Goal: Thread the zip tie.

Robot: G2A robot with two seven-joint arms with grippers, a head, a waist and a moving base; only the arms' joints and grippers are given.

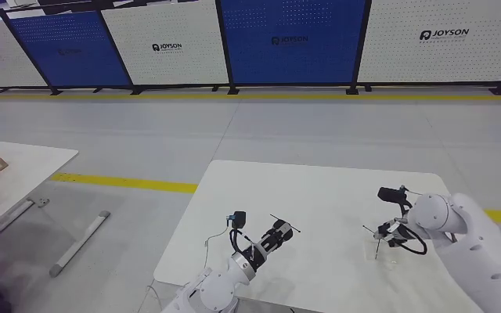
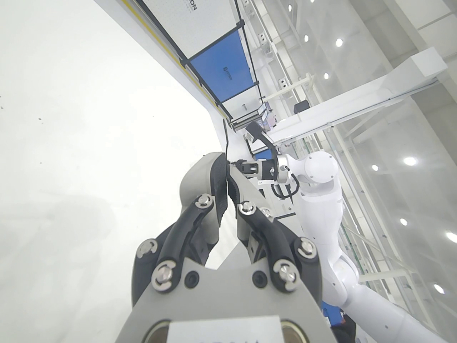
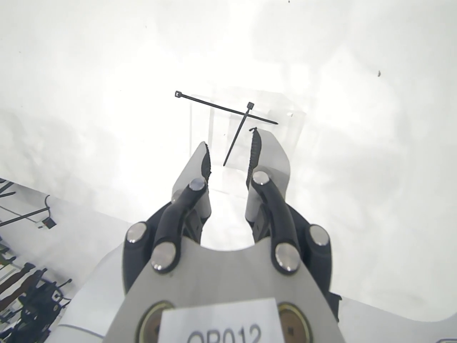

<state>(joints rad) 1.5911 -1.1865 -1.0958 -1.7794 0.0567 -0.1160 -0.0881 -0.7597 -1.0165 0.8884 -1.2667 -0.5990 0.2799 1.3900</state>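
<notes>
my left gripper (image 2: 226,165) has its two fingers pressed together, and between the pads they pinch a thin black zip tie (image 2: 225,140). the strap sticks out past my fingertips, straight and narrow. seen from above, this tie lies crosswise in the grip, with a bit of it showing on either side of the fingers. the hand sits above the near part of the white table (image 1: 329,188), toward its left side.

my right gripper (image 3: 229,138) has its fingers partly open, with nothing between them. it hangs over the right part of the table, well apart from my left hand and pointing down at the surface. just beyond its fingertips lie two more black ties, crossing each other. the long zip tie (image 3: 214,105) runs across in front of the fingers, with its square head at one end and its thin tail at the other. the short zip tie (image 3: 237,135) crosses the long one near that tail. its head sits just past the crossing, and its strap slants back into the gap between my open right fingers. both ties rest over a clear see-through piece (image 3: 282,103) on the table; i cannot tell what this piece is. my right fingers are not touching either tie.
</notes>
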